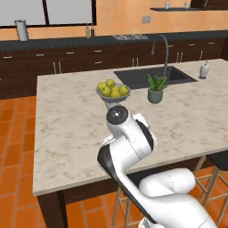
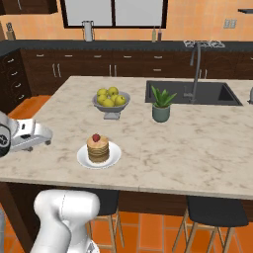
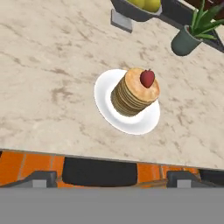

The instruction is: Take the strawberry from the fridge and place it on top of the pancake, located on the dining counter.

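Left base view, arm: the white arm rises from 5 o'clock and folds over the near edge of the large beige marbled dining counter (image 1: 67, 133), covering the stretch of top just beyond it.
Left base view, surroundings: a grey bowl of yellow-green fruits (image 1: 113, 91) stands at 12 o'clock from the arm's elbow, a small green potted plant (image 1: 156, 89) at 1 o'clock, both in front of the dark inset sink (image 1: 153, 75).
Right base view, strawberry: the tiny red strawberry (image 2: 96, 138) sits on top of the short tan-brown pancake stack (image 2: 98, 149) on its round white plate (image 2: 116, 157), near the counter's front edge. I judge the placing done.
Right base view, hand: the white hand hangs at 9 o'clock from the plate, well apart from it, nothing between them.
Hand view, gripper: the two-finger gripper (image 3: 111, 179) looks down from beyond the counter edge; its dark fingertips (image 3: 39, 178) stand wide apart and hold nothing.
Hand view, obstacles: bowl and plant lie at 12 and 1 o'clock beyond the plate, out of the way; a dark stool seat (image 3: 99, 171) is below the edge.
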You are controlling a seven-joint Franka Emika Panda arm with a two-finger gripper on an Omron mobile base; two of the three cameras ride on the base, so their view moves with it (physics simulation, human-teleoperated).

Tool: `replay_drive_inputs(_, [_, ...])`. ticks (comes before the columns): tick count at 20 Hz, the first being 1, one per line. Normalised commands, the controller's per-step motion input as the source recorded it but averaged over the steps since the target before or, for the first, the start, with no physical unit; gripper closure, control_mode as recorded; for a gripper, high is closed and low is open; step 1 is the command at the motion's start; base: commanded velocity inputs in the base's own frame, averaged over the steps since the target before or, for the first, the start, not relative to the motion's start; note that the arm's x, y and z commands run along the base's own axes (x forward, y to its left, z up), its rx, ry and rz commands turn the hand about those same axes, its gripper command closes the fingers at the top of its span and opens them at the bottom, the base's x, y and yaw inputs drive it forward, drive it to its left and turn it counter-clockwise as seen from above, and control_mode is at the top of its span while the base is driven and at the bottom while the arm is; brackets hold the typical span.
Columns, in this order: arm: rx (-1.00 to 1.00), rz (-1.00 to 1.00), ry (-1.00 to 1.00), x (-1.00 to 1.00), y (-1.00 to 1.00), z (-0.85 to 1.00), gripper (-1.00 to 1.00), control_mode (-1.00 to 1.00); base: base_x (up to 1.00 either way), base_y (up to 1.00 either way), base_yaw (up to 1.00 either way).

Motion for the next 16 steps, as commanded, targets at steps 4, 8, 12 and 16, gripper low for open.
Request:
replay_drive_inputs(4, [-0.25, 0.00, 0.25, 0.24, 0.57, -0.05, -1.00, -1.00, 0.00, 0.00, 0.00])
replay_drive_inputs(8, [-0.34, -0.01, 0.37, 0.41, 0.65, 0.00, -1.00, -1.00, 0.00, 0.00, 0.00])
replay_drive_inputs(12, [-0.35, -0.15, 0.25, 0.24, 0.56, -0.01, -1.00, -1.00, 0.00, 0.00, 0.00])
replay_drive_inputs(16, [-0.28, -0.22, 0.08, 0.11, 0.33, -0.24, -1.00, -1.00, 0.00, 0.00, 0.00])
